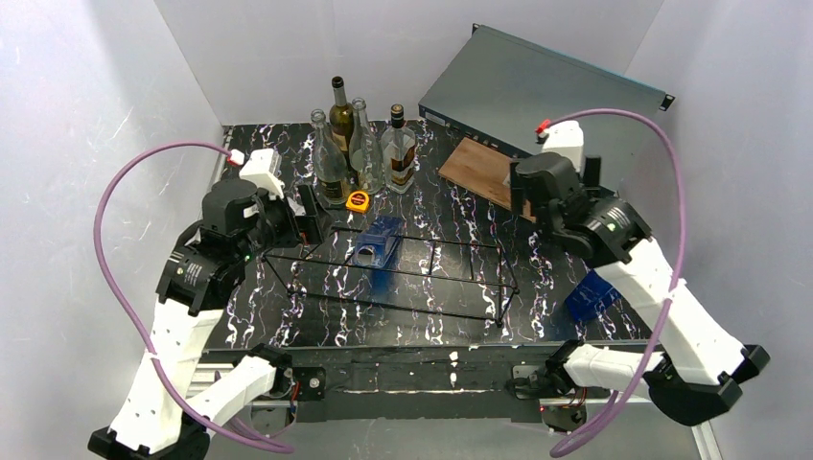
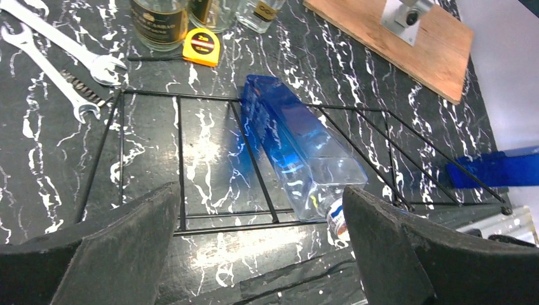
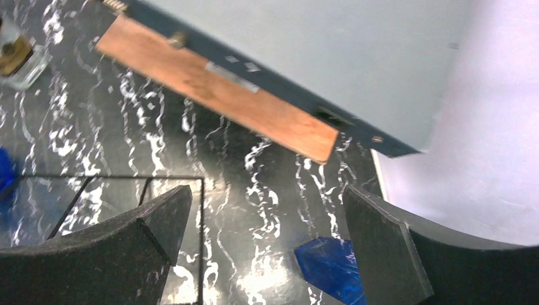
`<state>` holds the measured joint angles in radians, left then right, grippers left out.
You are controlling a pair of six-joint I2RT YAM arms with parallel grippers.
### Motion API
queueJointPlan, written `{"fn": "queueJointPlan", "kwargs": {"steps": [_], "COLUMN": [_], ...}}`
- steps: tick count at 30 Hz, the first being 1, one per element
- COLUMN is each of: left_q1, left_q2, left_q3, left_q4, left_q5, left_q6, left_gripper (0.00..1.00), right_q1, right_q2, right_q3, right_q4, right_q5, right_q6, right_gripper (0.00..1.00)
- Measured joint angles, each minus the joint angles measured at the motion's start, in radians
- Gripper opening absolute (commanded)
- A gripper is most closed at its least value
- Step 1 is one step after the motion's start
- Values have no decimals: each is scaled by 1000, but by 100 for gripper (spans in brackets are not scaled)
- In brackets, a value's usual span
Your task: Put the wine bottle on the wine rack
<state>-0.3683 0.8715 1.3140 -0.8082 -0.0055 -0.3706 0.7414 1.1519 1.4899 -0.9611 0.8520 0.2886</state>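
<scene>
The wine rack (image 1: 441, 274), a low black wire frame, sits mid-table. A clear blue square bottle (image 1: 376, 244) lies across its left part, and shows in the left wrist view (image 2: 299, 146). A second blue bottle (image 1: 594, 292) lies on the table right of the rack and shows in the right wrist view (image 3: 330, 264). Several glass bottles (image 1: 340, 125) stand upright at the back. My left gripper (image 1: 312, 213) is open and empty above the rack's left end (image 2: 260, 194). My right gripper (image 1: 522, 196) is open and empty above the table beside the wooden board.
A yellow tape measure (image 2: 201, 47) and two wrenches (image 2: 51, 57) lie behind the rack on the left. A wooden board (image 1: 479, 168) and a grey metal box (image 1: 537, 91) sit at the back right. White walls close in the table.
</scene>
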Motion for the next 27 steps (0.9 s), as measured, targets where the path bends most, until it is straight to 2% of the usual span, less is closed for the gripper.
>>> {"fn": "queueJointPlan", "kwargs": {"steps": [6,9,14,19,27], "left_q1": [0,0,-1,-1,-1], "left_q2": [-10,-6,25,24,24], "left_q3": [-6,-8,-2,-2,-2], "left_q4": [8,8,7,7,7], "left_q5": [74,104,142,153,173], "left_q6": [10,13,23,23,23], "left_gripper": [98,98,98,98,98], "right_q1": [-24,-63,-467,-531,-544], "right_q2": [-111,-72,-148,-202,-266], "right_q3": [-3,-5,-157,-198,-234], "right_q4": [-48,-90,-1,-4,-53], "right_q5": [182,282,256,237,198], "right_q6": [55,106,126,146,243], "right_gripper": [98,98,98,98,88]}}
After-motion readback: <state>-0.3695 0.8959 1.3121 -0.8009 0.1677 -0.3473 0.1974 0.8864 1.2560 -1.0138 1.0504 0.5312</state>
